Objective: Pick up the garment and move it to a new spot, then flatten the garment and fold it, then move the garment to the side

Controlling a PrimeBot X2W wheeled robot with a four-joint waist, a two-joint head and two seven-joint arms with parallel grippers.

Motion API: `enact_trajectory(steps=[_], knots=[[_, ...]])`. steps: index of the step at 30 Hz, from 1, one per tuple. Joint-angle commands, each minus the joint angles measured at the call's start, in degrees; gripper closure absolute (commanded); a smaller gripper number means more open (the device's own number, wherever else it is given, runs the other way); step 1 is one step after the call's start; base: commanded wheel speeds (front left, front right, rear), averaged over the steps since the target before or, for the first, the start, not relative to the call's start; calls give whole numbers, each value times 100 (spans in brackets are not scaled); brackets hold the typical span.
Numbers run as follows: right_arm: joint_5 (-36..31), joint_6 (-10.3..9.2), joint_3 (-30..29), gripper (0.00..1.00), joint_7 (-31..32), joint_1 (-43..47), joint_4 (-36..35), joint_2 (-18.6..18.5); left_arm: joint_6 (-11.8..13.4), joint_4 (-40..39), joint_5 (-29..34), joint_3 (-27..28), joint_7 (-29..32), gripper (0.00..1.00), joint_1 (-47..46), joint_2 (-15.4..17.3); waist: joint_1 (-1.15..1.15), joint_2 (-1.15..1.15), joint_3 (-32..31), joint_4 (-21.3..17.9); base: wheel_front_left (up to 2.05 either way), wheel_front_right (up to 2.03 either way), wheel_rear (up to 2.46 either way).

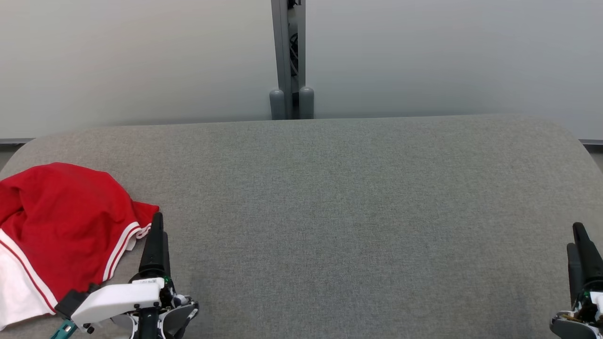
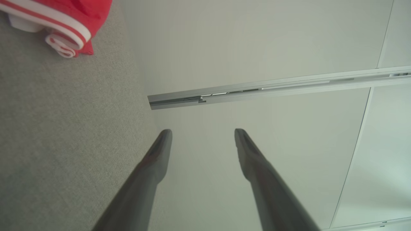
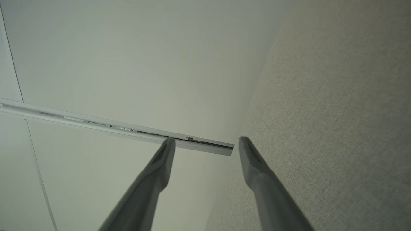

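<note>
Loosely crumpled red garment (image 1: 61, 221), white-striped trim, grey woven surface (image 1: 358, 212), both jaws wide, empty.

The red garment (image 1: 61, 221) (white panel and white-striped trim showing) is lying crumpled in a heap at the near left corner of the grey worktop (image 1: 330, 212).

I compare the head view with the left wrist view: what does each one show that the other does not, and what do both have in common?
Head view: the right pincer at the lower right, most of the crumpled red garment with its white part, and the full width of the grey table. Left wrist view: the open gap of the left pincer, nothing in it, and the rolled end of the striped hem. Shared: that pincer, the garment's corner, the table, the pale wall and the grey post behind the table.
</note>
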Motion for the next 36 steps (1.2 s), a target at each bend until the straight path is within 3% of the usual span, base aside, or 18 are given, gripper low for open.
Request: enact_trajectory(steps=[1, 11, 24, 36], knots=[[-118, 21, 22, 0, -57, -157, -105, -89, -5, -108, 58, 83, -17, 0, -56, 11, 0, 0, -2, 2, 0, 0, 0], [-1798, 23, 383, 0, -396, -324, -552, -138, -6, -287, 796, 623, -102, 0, -41, 14, 0, 0, -31, 18, 0, 0, 0], [-3821, 26, 952, 0, -786, -515, -884, -263, 22, -581, 2596, 1311, -197, 0, -143, 18, 0, 0, -6, 32, 0, 0, 0], [-5186, 29, 1349, 0, -1111, -602, -1094, -361, 1001, -1450, 4479, 650, -279, 0, 93, 21, 0, 0, 33, 24, 0, 0, 0]])
